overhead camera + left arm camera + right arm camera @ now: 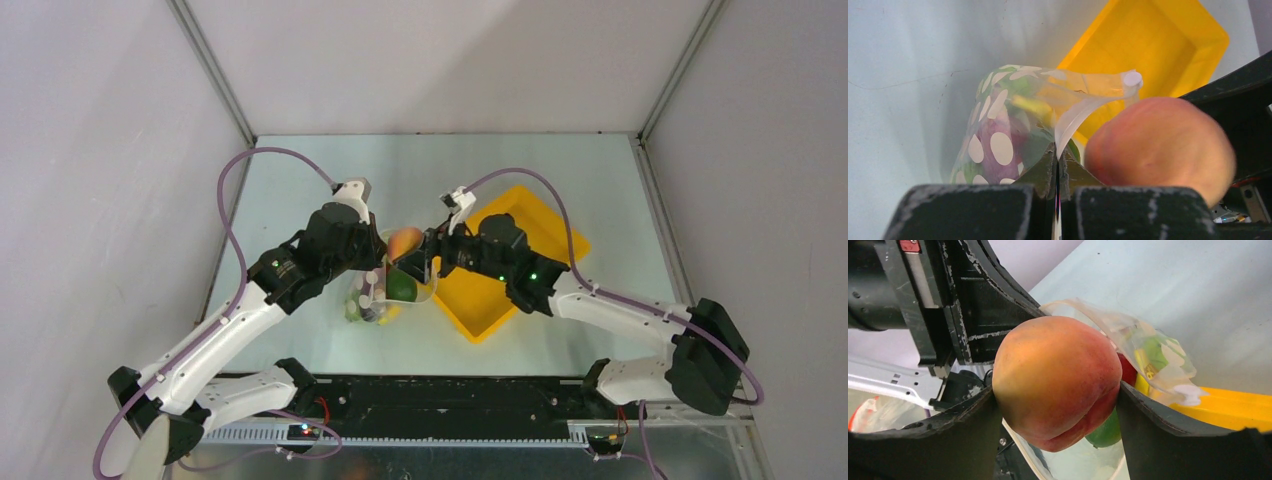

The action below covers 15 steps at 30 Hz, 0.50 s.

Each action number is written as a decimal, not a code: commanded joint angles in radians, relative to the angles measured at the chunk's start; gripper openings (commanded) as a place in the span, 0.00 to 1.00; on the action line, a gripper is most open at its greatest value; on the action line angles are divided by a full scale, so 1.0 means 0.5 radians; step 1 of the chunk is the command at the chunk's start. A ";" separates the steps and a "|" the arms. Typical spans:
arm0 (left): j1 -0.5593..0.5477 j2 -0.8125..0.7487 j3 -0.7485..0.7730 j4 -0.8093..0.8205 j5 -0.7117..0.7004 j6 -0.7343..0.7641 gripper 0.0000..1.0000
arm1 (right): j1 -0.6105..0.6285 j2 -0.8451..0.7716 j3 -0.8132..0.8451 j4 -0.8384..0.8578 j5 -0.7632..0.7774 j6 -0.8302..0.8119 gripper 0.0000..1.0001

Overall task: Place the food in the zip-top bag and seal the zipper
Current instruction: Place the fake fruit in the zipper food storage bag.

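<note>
My right gripper [1055,388] is shut on the peach [1058,380], holding it just above the open mouth of the zip-top bag [372,298]. The peach [405,241] hangs between both wrists. My left gripper [1057,156] is shut on the bag's mouth edge, pinching the white zipper [1075,116] strip, which curls up and to the right. The dotted bag [993,140] bulges with food: a purple piece, a green round fruit [1105,432], something red [1127,371] and something yellow [1143,367].
The yellow tray [555,238] lies right of the bag, under the right arm; it shows no food in its bare part [1158,45]. The left arm's black wrist [968,305] stands close behind the peach. Grey walls enclose the pale table [300,190].
</note>
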 commanded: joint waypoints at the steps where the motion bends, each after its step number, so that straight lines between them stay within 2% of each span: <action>1: -0.002 -0.011 0.018 0.063 0.004 0.006 0.00 | 0.106 0.067 0.201 -0.114 0.343 -0.132 0.54; 6: 0.000 -0.019 0.007 0.067 0.002 0.000 0.00 | 0.152 0.155 0.275 -0.263 0.584 -0.162 0.64; 15: -0.002 -0.055 0.006 0.073 -0.016 -0.001 0.00 | 0.163 0.149 0.284 -0.288 0.597 -0.134 0.86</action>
